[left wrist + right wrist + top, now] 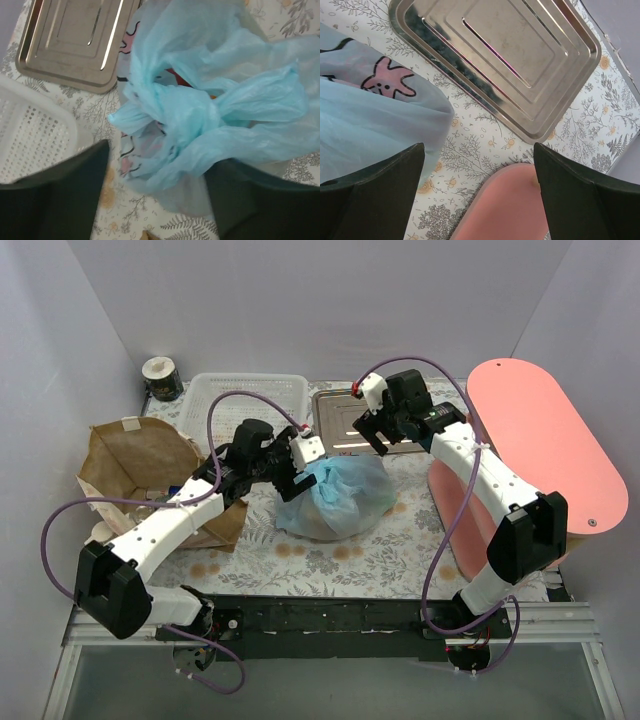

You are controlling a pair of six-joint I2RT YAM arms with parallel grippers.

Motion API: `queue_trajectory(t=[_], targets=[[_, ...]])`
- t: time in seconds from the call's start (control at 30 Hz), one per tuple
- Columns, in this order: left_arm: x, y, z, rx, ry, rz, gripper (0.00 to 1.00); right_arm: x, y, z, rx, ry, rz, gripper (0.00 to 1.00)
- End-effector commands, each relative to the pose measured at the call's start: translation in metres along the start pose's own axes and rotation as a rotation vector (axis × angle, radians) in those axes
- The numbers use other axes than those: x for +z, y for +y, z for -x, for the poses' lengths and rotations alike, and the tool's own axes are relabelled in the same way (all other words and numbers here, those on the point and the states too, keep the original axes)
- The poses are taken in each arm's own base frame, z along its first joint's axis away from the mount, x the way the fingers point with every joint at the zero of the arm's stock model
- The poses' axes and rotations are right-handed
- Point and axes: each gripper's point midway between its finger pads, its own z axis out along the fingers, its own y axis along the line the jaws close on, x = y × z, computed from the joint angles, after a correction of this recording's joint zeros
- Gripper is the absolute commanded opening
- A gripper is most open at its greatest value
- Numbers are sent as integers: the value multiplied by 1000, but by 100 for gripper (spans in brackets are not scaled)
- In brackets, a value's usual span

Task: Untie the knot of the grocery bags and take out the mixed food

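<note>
The light-blue plastic grocery bag (338, 495) lies in the middle of the table, its handles twisted into a knot (186, 107). A bit of red food (176, 76) shows through the bag's mouth; the other food is hidden. My left gripper (290, 480) hangs over the bag's left side, jaws apart, with loose blue plastic between the fingers (157, 190). The brown paper bag (140, 465) stands at the left. My right gripper (377, 440) hovers open and empty over the table between the blue bag (370, 115) and the metal tray, fingertips (480, 195) wide apart.
A metal tray (345, 418) (500, 60) lies behind the blue bag. A white slotted basket (245, 398) (35, 135) stands at the back left, beside a tape roll (160, 378). A large pink two-level shelf stands at the right.
</note>
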Motion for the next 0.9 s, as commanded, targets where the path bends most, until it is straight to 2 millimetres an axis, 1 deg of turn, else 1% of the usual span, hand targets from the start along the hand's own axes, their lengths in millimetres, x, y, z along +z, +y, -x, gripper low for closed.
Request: queue_trajectory(t=[0.0, 0.07, 0.1, 0.13, 0.2, 0.23, 0.27, 0.3, 0.33, 0.37, 0.4, 0.43, 0.47, 0.5, 0.53, 0.57, 0.6, 0.63, 0.67, 0.73, 0.77, 0.8, 0.83, 0.87], targets=[[-30, 24, 17, 49, -14, 157, 92, -6, 15, 7, 14, -46, 81, 96], [-41, 25, 5, 5, 47, 199, 98, -4, 22, 10, 16, -51, 119, 96], [-47, 25, 4, -13, 58, 206, 98, -1, 28, 7, 17, -41, 151, 96], [-55, 16, -3, -41, 94, 189, 98, 1, 29, 6, 17, -38, 157, 96], [-62, 4, -9, -117, 118, 164, 98, 12, 30, -3, 19, -4, 151, 96], [-67, -11, -21, -160, 170, 118, 98, 16, 28, -5, 19, 1, 133, 96], [-69, -24, -24, -197, 175, 69, 98, 21, 26, -9, 15, 17, 124, 96], [-69, -37, -35, -224, 204, 24, 98, 31, 20, -22, 13, 63, 80, 96], [-69, -49, -46, -249, 240, -13, 98, 37, 13, -23, 22, 69, 42, 96], [-67, -52, -50, -284, 246, -13, 98, 42, 6, -28, 29, 88, 3, 96], [-64, -49, -57, -321, 266, 22, 95, 50, -6, -38, 33, 133, -61, 92], [-59, -51, -66, -321, 273, 24, 92, 57, -19, -39, 40, 131, -121, 88], [-56, -51, -69, -316, 276, 22, 88, 61, -29, -43, 37, 151, -178, 85], [-52, -50, -73, -312, 278, 25, 83, 69, -40, -58, 18, 214, -248, 82], [-47, -50, -76, -308, 267, 29, 79, 74, -49, -60, 14, 224, -264, 80], [-44, -52, -80, -311, 274, 24, 75, 78, -52, -66, -1, 252, -267, 79], [-41, -53, -84, -318, 282, 17, 70, 87, -51, -78, -6, 290, -256, 77], [-38, -53, -86, -320, 285, 14, 57, 90, -47, -86, -18, 314, -240, 77], [-36, -55, -91, -319, 297, 8, 51, 91, -41, -97, -32, 348, -218, 76], [-31, -55, -99, -300, 318, -3, 36, 89, -27, -108, -14, 361, -172, 74], [-28, -54, -101, -298, 322, 1, 31, 86, -11, -124, -7, 392, -122, 73], [-25, -52, -102, -304, 325, 11, 28, 78, 3, -121, 12, 367, -72, 73], [-19, -48, -103, -325, 322, 26, 21, 73, 16, -126, 21, 372, -36, 73], [-15, -46, -100, -327, 313, 23, 20, 71, 42, -132, 36, 362, 70, 73]])
